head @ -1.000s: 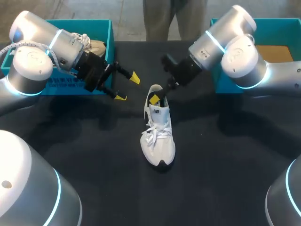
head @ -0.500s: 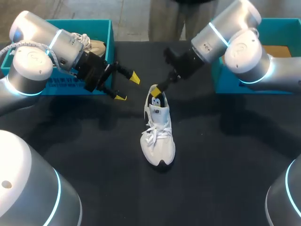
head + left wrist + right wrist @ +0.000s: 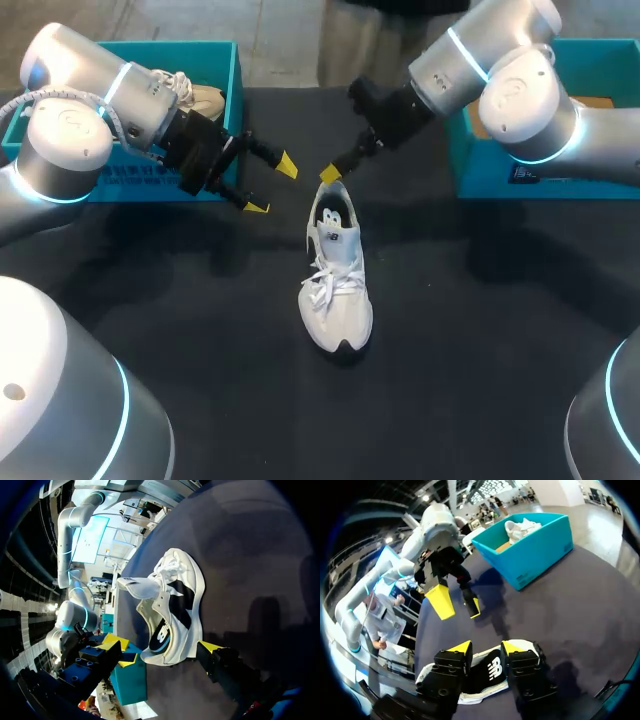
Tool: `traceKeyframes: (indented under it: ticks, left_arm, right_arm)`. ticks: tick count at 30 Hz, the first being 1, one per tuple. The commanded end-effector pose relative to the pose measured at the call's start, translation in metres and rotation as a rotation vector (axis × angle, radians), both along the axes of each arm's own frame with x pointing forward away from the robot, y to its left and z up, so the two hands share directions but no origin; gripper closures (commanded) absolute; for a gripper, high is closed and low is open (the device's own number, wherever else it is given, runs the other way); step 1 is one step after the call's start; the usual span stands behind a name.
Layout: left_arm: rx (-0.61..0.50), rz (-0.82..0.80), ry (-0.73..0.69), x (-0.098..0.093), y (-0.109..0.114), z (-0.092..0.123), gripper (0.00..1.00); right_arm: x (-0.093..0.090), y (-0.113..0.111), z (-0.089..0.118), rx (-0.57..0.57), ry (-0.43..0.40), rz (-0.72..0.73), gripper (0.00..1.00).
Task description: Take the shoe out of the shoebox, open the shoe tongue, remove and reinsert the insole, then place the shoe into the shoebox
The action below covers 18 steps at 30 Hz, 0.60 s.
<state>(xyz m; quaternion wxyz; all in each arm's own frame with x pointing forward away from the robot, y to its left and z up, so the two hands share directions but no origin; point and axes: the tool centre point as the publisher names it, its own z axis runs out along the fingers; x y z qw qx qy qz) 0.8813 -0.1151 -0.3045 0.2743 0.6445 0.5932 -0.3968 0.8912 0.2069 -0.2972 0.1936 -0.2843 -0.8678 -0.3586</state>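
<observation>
- One white shoe (image 3: 337, 285) is seen standing on its sole in the middle of the black table (image 3: 480, 330), outside both boxes. Its toe is turned toward the robot and its heel away.
- A dark insole (image 3: 335, 212) is seen lying inside the shoe's opening.
- The right gripper (image 3: 487, 649) is held just above the heel. Its fingers are parted by a narrow gap, nothing is gripped, and the shoe is not touched.
- The left gripper (image 3: 271, 186) is held near the heel on the shoe's left, apart from it. Its fingers are spread wide and nothing is held.
- A teal box (image 3: 232, 80) is set at the table's far left, with a second shoe (image 3: 190, 97) lying in it.
- Another teal box (image 3: 590, 60) is set at the far right and is partly hidden by the right arm.
</observation>
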Motion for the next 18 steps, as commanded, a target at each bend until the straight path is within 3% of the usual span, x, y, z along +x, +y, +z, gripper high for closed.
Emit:
traceKeyframes:
  ticks: [1,2,10,11,12,18]
  left_arm:
    - [0.001,0.002,-0.003,-0.001,-0.001,-0.001,0.00]
    - [0.001,0.002,-0.003,-0.001,-0.001,-0.001,0.00]
    - [0.001,0.002,-0.003,-0.001,-0.001,-0.001,0.00]
    - [0.001,0.002,-0.003,-0.001,-0.001,-0.001,0.00]
    - [0.001,0.002,-0.003,-0.001,-0.001,-0.001,0.00]
    - [0.001,0.002,-0.003,-0.001,-0.001,-0.001,0.00]
  right_arm:
    - [-0.011,-0.002,0.005,-0.021,-0.013,-0.062,0.84]
    - [-0.015,-0.003,0.009,-0.006,-0.011,-0.153,1.00]
    - [-0.023,-0.006,0.017,-0.077,0.009,-0.327,1.00]
    - [-0.024,-0.008,0.023,-0.203,0.003,-0.353,1.00]
    - [-0.025,-0.009,0.026,-0.237,-0.011,-0.368,1.00]
    - [-0.025,-0.009,0.026,-0.237,-0.011,-0.368,1.00]
